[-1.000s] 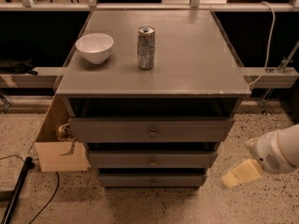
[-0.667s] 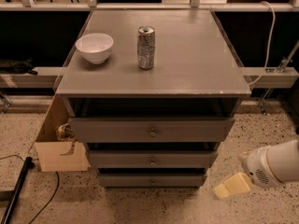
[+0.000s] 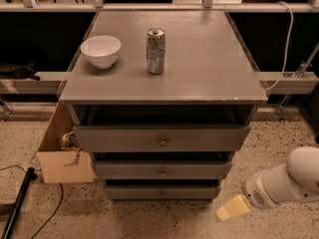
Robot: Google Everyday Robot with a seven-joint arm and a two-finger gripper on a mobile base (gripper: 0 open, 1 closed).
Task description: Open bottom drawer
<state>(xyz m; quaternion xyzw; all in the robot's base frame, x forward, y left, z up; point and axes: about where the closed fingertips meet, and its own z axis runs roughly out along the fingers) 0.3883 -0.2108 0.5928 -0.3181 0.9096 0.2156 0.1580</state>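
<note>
Lower and further left than before, the gripper [image 3: 232, 208] hangs just right of the bottom drawer [image 3: 162, 191] (front shut). Whether it is open or closed cannot be told.

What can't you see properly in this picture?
All in the camera view:
- Inside the bottom drawer: hidden behind its own front.
- Gripper, low to the right of that drawer and apart from it: its arm is cut off by the right edge.
- Can label: too blurred to read.
- Box on the floor at the left: partly hidden by the cabinet.
</note>
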